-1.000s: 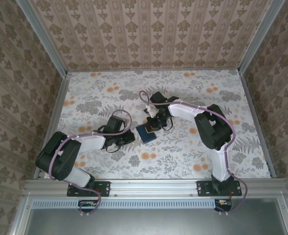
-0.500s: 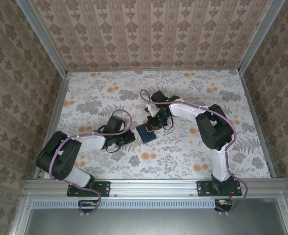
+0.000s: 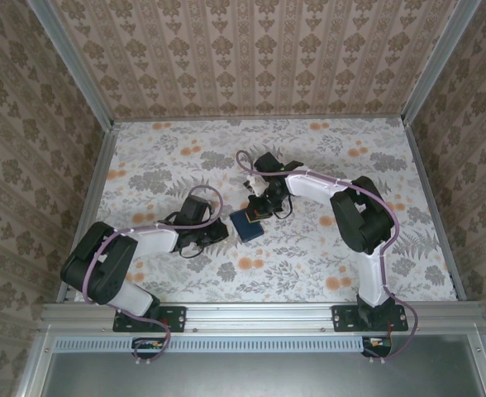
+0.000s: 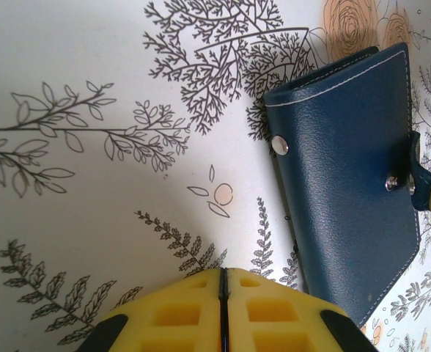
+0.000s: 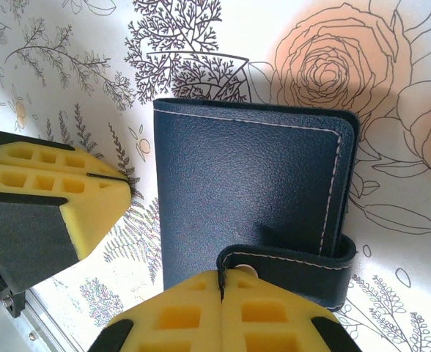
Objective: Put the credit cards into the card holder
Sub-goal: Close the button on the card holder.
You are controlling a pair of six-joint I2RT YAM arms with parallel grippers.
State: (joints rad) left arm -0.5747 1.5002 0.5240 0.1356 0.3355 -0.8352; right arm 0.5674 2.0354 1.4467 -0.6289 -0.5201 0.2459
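One closed navy card holder [image 5: 245, 183] lies at the middle of the table [image 3: 334, 149]. The left hand [image 4: 221, 275] and right hand [image 5: 221, 277] flank it, each pressed together.

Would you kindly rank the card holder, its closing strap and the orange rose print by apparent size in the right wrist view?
1. card holder
2. orange rose print
3. closing strap, partly hidden by the right gripper, so unsure

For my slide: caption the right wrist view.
Shut right claw at folded card holder's strap, shut left claw beside it.
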